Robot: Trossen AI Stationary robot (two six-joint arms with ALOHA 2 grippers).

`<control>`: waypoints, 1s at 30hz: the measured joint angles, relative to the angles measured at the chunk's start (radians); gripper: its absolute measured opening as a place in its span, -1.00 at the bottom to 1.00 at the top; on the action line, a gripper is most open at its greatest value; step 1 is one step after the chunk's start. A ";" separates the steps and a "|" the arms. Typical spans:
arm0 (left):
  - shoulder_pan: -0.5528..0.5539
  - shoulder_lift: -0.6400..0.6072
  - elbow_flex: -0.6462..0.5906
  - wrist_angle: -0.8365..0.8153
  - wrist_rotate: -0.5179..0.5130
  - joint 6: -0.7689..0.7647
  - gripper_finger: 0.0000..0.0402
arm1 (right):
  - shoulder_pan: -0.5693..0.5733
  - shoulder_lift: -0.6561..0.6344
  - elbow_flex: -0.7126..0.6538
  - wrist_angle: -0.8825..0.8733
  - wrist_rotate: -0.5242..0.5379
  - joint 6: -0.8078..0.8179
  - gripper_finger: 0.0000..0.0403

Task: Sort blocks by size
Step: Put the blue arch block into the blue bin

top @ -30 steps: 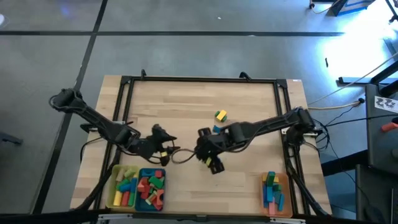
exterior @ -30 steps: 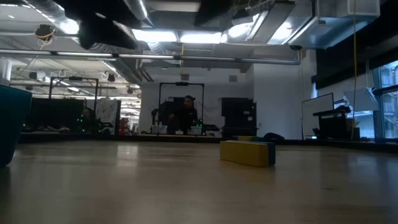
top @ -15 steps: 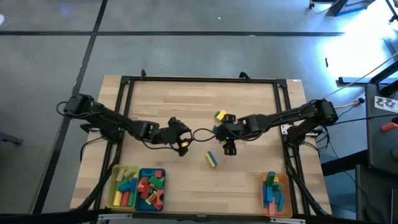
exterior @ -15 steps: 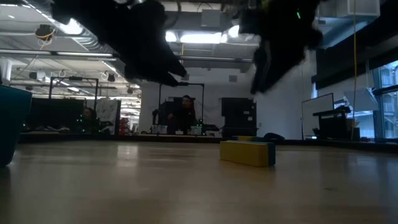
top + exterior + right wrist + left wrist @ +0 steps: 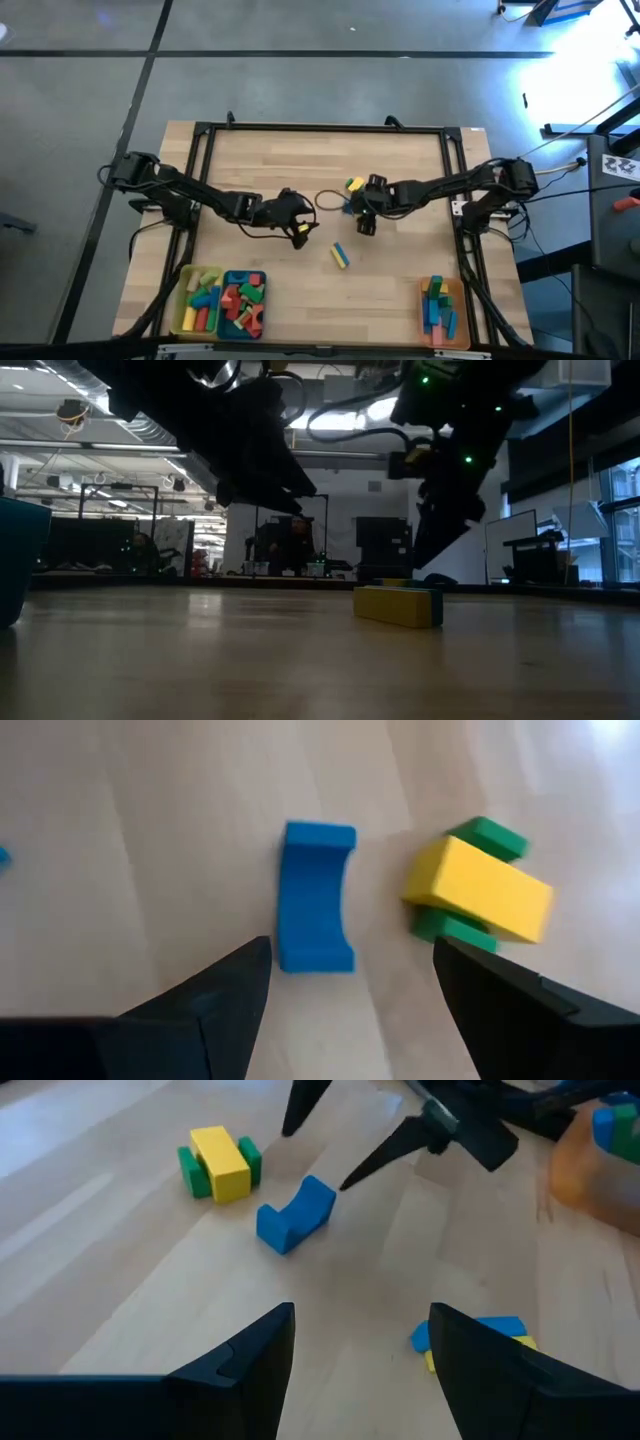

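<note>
1. While sorted blocks sit in the yellow tray point(image 5: 184, 306) and teal tray point(image 5: 229, 277) at the table's near left, the left gripper point(image 5: 301, 232) hovers mid-table, jaws wide, holding nothing.
2. Just right of it, a yellow-and-blue bar pair point(image 5: 340, 256) lies loose, unsorted.
3. Right gripper point(image 5: 350, 980), jaws wide and empty, hangs over the blue arch point(image 5: 317, 897), apparently lined up for a pick; a yellow bar on green block point(image 5: 478, 893) sits just beside.
4. Orange tray point(image 5: 459, 297) holds mostly blue blocks.

My two black jointed arms, looped with dark cables, each end in a tapered two-fingered tool; green lights glow on one.
</note>
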 joint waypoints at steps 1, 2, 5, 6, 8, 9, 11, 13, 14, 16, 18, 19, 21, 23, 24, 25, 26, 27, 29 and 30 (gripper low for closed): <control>-0.002 0.000 0.000 0.005 0.000 0.000 0.05 | -0.014 0.001 0.000 0.013 -0.029 0.009 0.39; -0.003 0.000 0.000 0.010 0.000 0.000 0.05 | -0.027 0.006 0.000 0.026 -0.060 0.024 0.39; -0.003 0.000 0.000 0.008 0.000 0.000 0.05 | -0.059 0.014 0.000 0.040 -0.134 0.060 0.39; -0.003 0.000 0.000 0.007 0.000 0.000 0.05 | -0.065 0.021 0.000 0.042 -0.146 0.069 0.39; -0.003 0.000 0.000 0.009 0.000 0.000 0.05 | -0.066 0.032 0.000 0.037 -0.159 0.075 0.39; -0.003 0.000 0.000 0.007 0.000 0.000 0.05 | -0.065 0.040 -0.001 0.028 -0.158 0.073 0.39; -0.003 0.000 0.000 -0.001 0.000 0.000 0.05 | -0.061 0.057 0.000 0.047 -0.158 0.064 0.39; -0.003 -0.001 0.000 0.002 0.000 0.000 0.05 | -0.061 0.077 0.000 0.044 -0.159 0.050 0.39; -0.003 -0.001 0.000 0.003 0.000 0.000 0.05 | -0.061 0.089 0.000 0.055 -0.157 0.050 0.39; -0.003 -0.001 0.000 0.004 0.000 0.004 0.05 | -0.062 0.110 0.000 0.058 -0.137 0.049 0.39; -0.003 -0.001 0.000 0.004 0.000 0.008 0.05 | -0.062 0.129 0.000 0.070 -0.134 0.049 0.39; -0.003 -0.001 0.000 0.004 0.000 0.008 0.05 | -0.062 0.137 0.000 0.073 -0.134 0.050 0.39; -0.003 -0.001 0.000 0.003 0.000 0.008 0.05 | -0.062 0.145 0.000 0.077 -0.134 0.049 0.38; -0.003 -0.001 0.000 0.002 0.000 0.008 0.05 | -0.062 0.146 0.002 0.078 -0.135 0.049 0.33; -0.003 -0.001 0.000 0.001 0.000 0.009 0.05 | -0.062 0.147 0.002 0.079 -0.138 0.049 0.28; -0.003 -0.001 0.000 0.001 0.000 0.009 0.05 | -0.062 0.147 0.002 0.080 -0.142 0.050 0.22; -0.003 -0.001 0.000 0.000 0.000 0.009 0.05 | -0.062 0.147 0.002 0.080 -0.144 0.050 0.14; -0.003 -0.001 0.000 0.000 0.000 0.009 0.05 | -0.062 0.148 0.002 0.081 -0.146 0.050 0.06; -0.003 -0.001 0.000 0.000 0.000 0.010 0.05 | -0.061 0.148 0.002 0.082 -0.157 0.049 -0.14; -0.003 -0.001 0.000 0.000 0.000 0.010 0.05 | -0.061 0.149 0.002 0.083 -0.166 0.049 -0.24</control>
